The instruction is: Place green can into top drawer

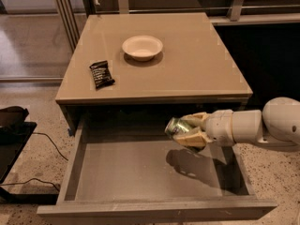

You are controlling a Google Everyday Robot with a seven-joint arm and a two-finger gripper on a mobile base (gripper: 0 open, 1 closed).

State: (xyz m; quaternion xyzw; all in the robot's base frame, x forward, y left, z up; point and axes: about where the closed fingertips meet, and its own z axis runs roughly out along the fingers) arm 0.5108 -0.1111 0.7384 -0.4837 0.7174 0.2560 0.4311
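So the pincer (pixel 182 130) is clamped on the green can (pixel 172 125), one cream finger above it and one below, with the can's silver end poking out to the left. The can is tipped over, more or less lying sideways in the grip. It's up in the air over the right half of the open drawer (pixel 117 177), not touching the bottom, and you can see its shadow (pixel 187 165) on the grey drawer floor right underneath. The arm (pixel 253 128) comes in from the right edge, pretty much level, with fat white segments pointing left across the drawer's right side. Up on the table (pixel 201 64) there's a white bowl (pixel 142 47) near the back and a black snack wrapper (pixel 101 73) toward the left front, well apart from each other.
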